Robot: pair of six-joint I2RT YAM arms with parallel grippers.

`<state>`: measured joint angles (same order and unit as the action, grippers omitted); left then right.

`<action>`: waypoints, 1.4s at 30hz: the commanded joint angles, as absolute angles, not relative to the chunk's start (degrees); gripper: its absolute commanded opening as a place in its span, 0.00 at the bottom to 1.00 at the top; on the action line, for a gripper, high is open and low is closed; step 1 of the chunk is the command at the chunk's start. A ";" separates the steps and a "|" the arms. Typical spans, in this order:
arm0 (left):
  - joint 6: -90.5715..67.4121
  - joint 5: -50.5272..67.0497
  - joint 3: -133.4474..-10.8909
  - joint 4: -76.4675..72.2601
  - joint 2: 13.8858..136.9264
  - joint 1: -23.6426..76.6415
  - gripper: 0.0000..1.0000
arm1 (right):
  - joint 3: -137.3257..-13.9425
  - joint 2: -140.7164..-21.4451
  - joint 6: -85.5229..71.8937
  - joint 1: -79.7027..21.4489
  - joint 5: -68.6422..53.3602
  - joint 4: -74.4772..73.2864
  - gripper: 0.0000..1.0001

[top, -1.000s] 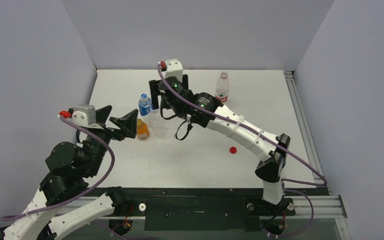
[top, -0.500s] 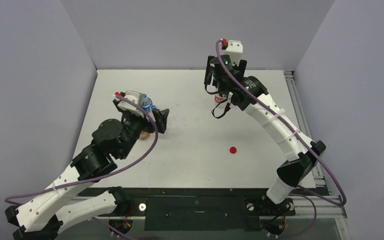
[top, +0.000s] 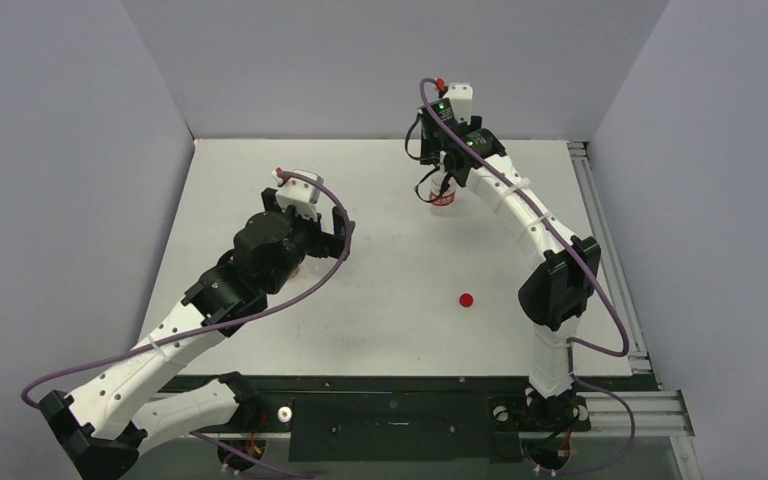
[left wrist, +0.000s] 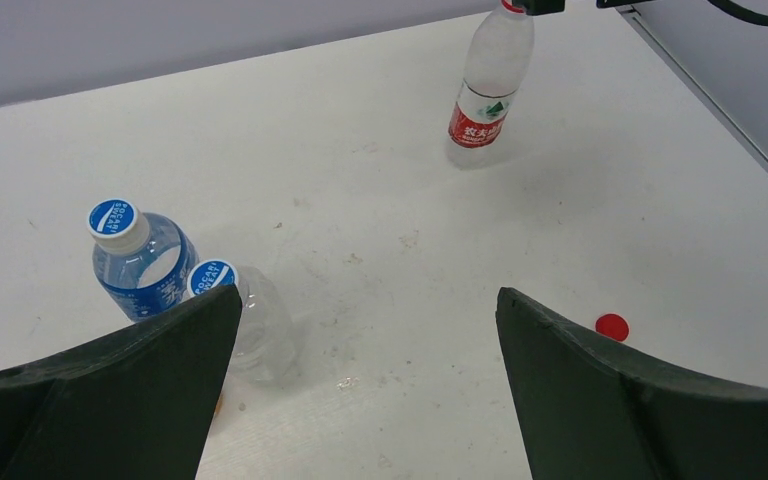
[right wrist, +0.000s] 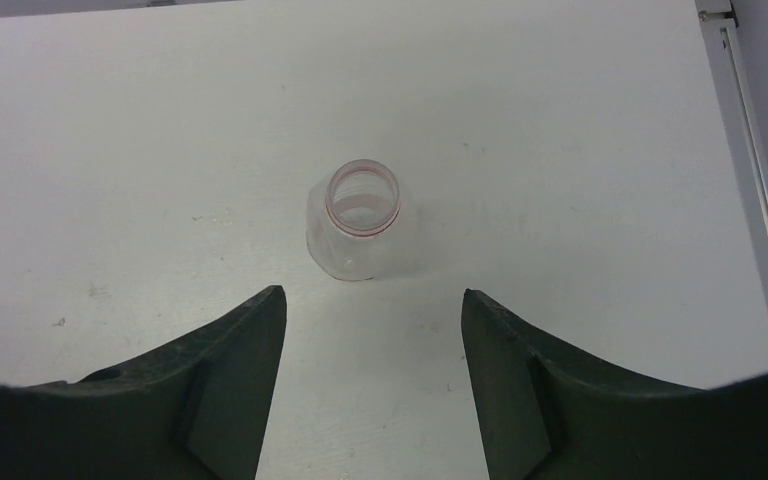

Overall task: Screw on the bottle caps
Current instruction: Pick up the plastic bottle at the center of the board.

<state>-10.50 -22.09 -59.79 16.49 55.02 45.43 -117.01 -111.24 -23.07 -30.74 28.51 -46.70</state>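
Observation:
A loose red bottle cap (top: pixel 466 299) lies on the white table, also in the left wrist view as the red cap (left wrist: pixel 612 326). Two blue-and-white caps (left wrist: pixel 112 218) (left wrist: pixel 210 277) sit on a blue-labelled bottle (left wrist: pixel 145 275) and a clear bottle (left wrist: pixel 260 330). The red-labelled bottle (left wrist: pixel 485 95) stands uncapped at the back, its open mouth (right wrist: pixel 362 195) facing up. My right gripper (right wrist: pixel 372 295) hangs open above it (top: pixel 440 170), holding nothing. My left gripper (left wrist: pixel 368 300) is wide open and empty, just right of the two capped bottles, which its arm hides in the top view (top: pixel 332 238).
Grey walls enclose the white table (top: pixel 380 320) on the back and both sides. A metal rail (top: pixel 600 220) runs along the right edge. A sliver of orange (left wrist: pixel 220 403) shows behind my left finger.
My left arm swung forward and right over the bottles at the left. My right arm moved from the middle to the back, over the red-labelled bottle, and its jaws narrowed.

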 commanded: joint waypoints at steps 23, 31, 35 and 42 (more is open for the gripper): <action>-12.31 -13.40 -59.49 15.15 55.19 38.86 0.96 | -125.42 -120.09 -19.56 -27.35 27.00 -43.24 0.45; -12.35 -12.96 -59.79 15.46 55.69 38.59 0.97 | -125.70 -120.67 -19.20 -26.92 26.98 -42.49 0.43; -12.47 -12.86 -59.88 15.34 55.97 38.46 0.97 | -126.18 -121.32 -19.26 -26.74 26.53 -42.69 0.37; -13.05 -14.67 -58.91 14.12 56.14 38.33 0.97 | -126.18 -121.39 -19.20 -26.55 25.72 -43.01 0.17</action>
